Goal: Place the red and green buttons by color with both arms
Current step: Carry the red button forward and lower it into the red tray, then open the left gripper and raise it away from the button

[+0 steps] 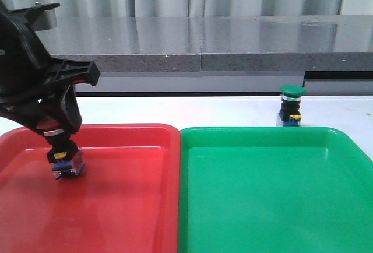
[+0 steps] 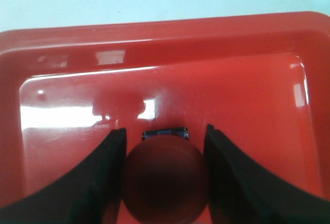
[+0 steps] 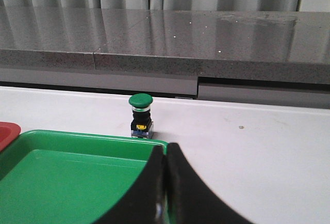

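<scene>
The red button (image 2: 165, 182) is in my left gripper (image 2: 165, 129), which is shut on its dark-red cap, one black finger on each side. In the front view the red button's blue base (image 1: 65, 163) hangs at the floor of the red tray (image 1: 128, 206), near its far left part, under my left gripper (image 1: 58, 142); I cannot tell whether it touches. The green button (image 1: 291, 106) stands upright on the white table just behind the green tray (image 1: 274, 194). My right gripper (image 3: 166, 154) is shut and empty, over the green tray's (image 3: 77, 177) corner, short of the green button (image 3: 141, 115).
The two trays lie side by side, red on the left and green on the right, their rims touching. A grey stone counter (image 1: 233, 43) runs along the back behind the white table (image 1: 175, 110). My right arm is out of the front view.
</scene>
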Motion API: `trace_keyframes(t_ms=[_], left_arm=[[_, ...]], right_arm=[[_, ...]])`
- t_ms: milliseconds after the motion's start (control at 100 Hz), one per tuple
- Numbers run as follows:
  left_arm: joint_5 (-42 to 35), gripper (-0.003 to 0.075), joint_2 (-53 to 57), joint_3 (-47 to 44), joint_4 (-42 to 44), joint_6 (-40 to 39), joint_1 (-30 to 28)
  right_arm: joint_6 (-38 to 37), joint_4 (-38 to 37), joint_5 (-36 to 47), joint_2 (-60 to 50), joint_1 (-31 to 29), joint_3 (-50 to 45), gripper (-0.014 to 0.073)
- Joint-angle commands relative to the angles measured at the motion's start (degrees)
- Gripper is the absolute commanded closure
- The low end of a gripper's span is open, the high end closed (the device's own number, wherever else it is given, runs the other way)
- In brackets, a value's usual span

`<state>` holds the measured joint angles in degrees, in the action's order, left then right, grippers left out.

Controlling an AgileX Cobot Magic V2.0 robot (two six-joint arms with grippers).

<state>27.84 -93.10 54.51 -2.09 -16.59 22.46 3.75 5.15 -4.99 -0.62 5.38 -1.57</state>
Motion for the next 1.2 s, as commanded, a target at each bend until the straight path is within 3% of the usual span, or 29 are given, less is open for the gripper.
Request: trace_keyframes(t_ms=[0,210,300,520,630,940,1190], left_arm=[[-2.7,0.0619,1.6,1.3,-0.1,-0.6,0.5],[-2.7,0.0608,1.5,1.3,-0.1,-0.6,0.5],[-2.7,0.0563,1.5,1.3,-0.1,-0.6,0.5],[-2.5,0.0254,1.5,1.3,-0.1,-0.6,0.5],[-2.4,0.0172,1.5,1.3,-0.4,-0.6,0.5],[-1.8,0.0162,2.3,1.4,-0.4,-0.6,0.5],[-6.0,0.0162,5.2,1.4,-0.1,-0.6,0.5]], right_arm=[[0.2,-0.5,4.5,-1.0,-0.2,0.8,0.0704],[0.2,-0.5,4.5,-1.0,-0.2,0.8,0.0704],[0.2,-0.5,4.5,-1.0,-0.2,0.8,0.0704],[0.2,-0.5,4.5,-1.0,-0.2,0.8,0.0704],[0.2,-0.5,4.5,-1.0,-0.2,0.8,0.0704],[0.2,-0.5,4.5,-1.0,-0.2,0.8,0.0704],[0.2,-0.5,4.5,-1.0,-0.2,0.8,0.0704]])
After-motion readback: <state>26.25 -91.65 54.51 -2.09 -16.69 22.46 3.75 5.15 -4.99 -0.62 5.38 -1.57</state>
